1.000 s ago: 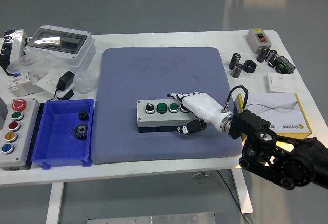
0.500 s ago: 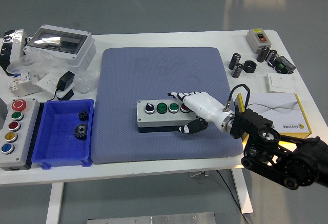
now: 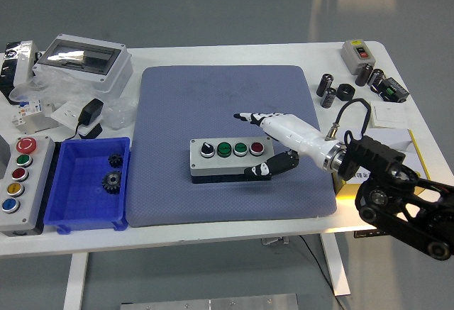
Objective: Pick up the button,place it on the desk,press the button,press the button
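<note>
Right hand (image 3: 273, 143) open, fingers (image 3: 248, 118) spread just above and behind the button box (image 3: 230, 157), thumb by its front right edge; box sits mid blue mat (image 3: 213, 97) on white table (image 3: 284, 53)

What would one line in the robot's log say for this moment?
right hand: open, raised just above button box | box: on blue mat, red button uncovered | left hand: not in view

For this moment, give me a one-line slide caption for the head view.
Right hand hovers open above the button box's red button on the blue mat.
</note>
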